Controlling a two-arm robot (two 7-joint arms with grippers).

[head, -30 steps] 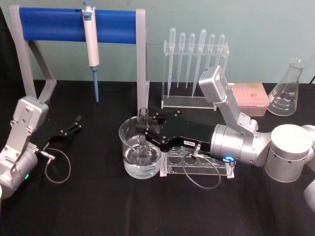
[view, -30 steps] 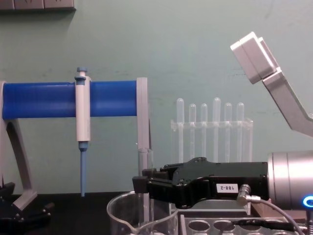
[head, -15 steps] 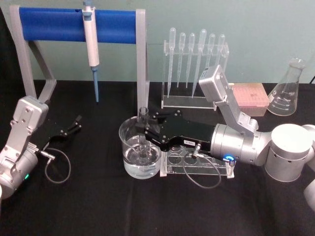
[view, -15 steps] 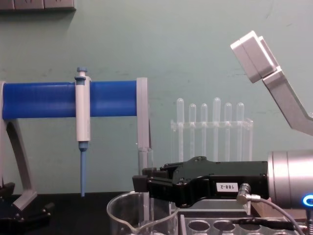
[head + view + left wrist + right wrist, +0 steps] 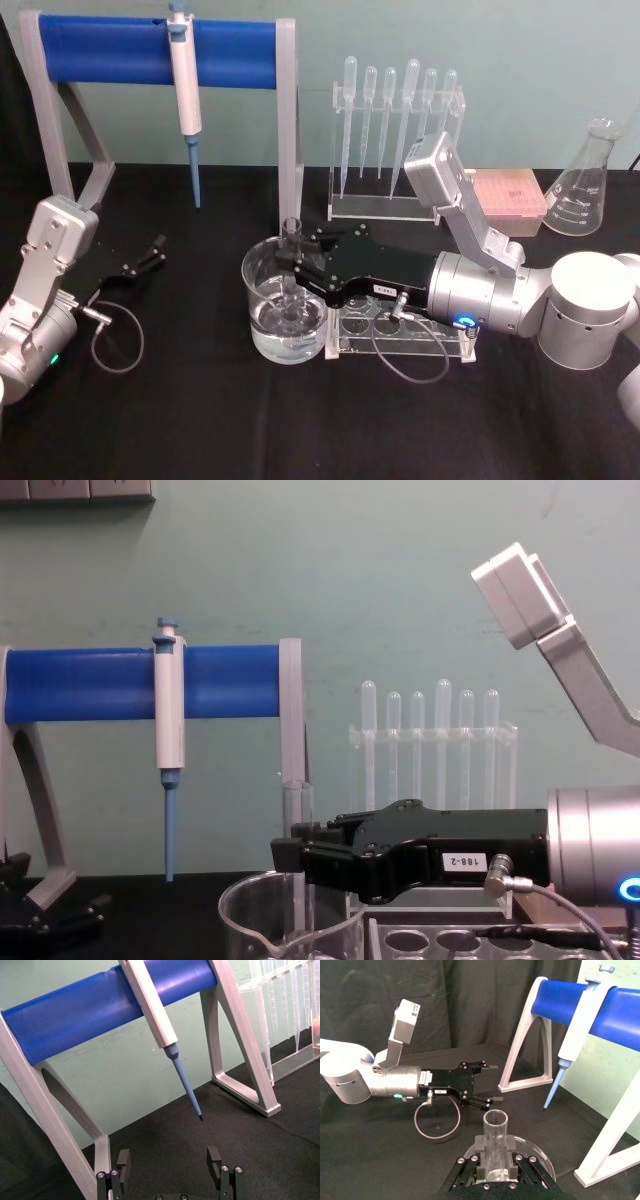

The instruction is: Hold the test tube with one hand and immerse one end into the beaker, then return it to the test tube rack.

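The test tube [image 5: 291, 262] stands upright inside the beaker [image 5: 262, 320], its lower end down in the liquid and its rim above the beaker's rim. My right gripper [image 5: 293, 266] is shut on the test tube [image 5: 495, 1142] around its middle, reaching in from the right. In the chest view the tube [image 5: 296, 805] rises just left of the black right gripper [image 5: 293, 862] over the beaker [image 5: 250, 920]. The left gripper [image 5: 155, 249] rests open near the table's left side with nothing between its fingers [image 5: 123, 1160]; it also shows far off in the right wrist view [image 5: 492, 1085].
A clear rack with round holes [image 5: 400, 330] sits right of the beaker under my right arm. A blue-barred stand [image 5: 150, 50] with a white-and-blue pipettor [image 5: 184, 90] is at the back left. A pipette rack [image 5: 395, 130], a pink box [image 5: 505, 200] and a conical flask [image 5: 585, 180] stand behind.
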